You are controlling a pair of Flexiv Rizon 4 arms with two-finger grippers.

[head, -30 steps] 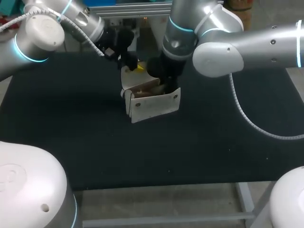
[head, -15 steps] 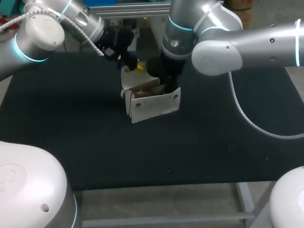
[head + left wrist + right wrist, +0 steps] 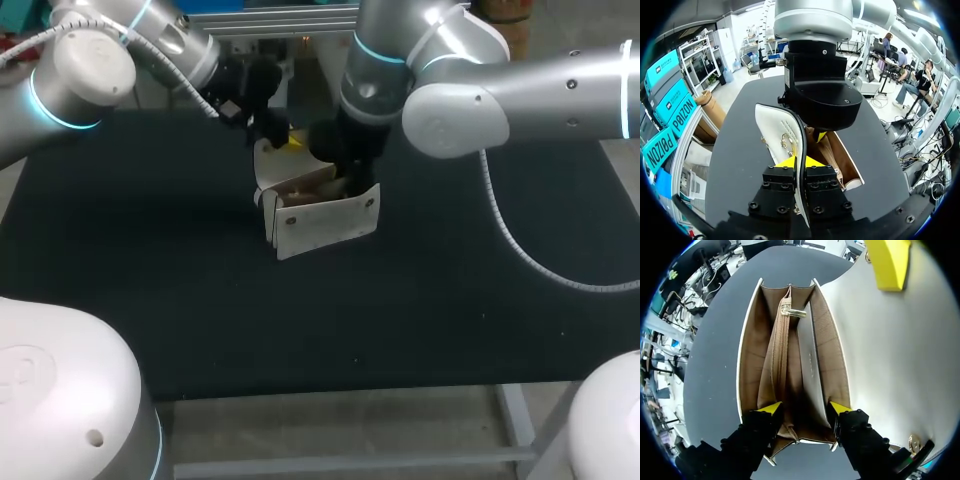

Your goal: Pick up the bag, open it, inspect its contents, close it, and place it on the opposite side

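A white handbag [image 3: 325, 222] with a tan lining stands open in the middle of the black table [image 3: 150, 260]. My left gripper [image 3: 277, 134] is at its far side, shut on the raised white flap [image 3: 780, 135], which runs edge-on between the yellow tips of the left gripper [image 3: 798, 161]. My right gripper [image 3: 804, 409] points down into the bag's mouth, open, one yellow tip on each side of the zipped middle divider [image 3: 782, 350]. The tan compartments [image 3: 817, 355] show nothing but lining. In the head view the right gripper's tips [image 3: 347, 180] are hidden inside the bag.
Both arms crowd over the bag from the table's far side. A yellow fingertip [image 3: 888, 262] of my left gripper shows against the flap ahead of the right gripper. Black table surface lies all round the bag.
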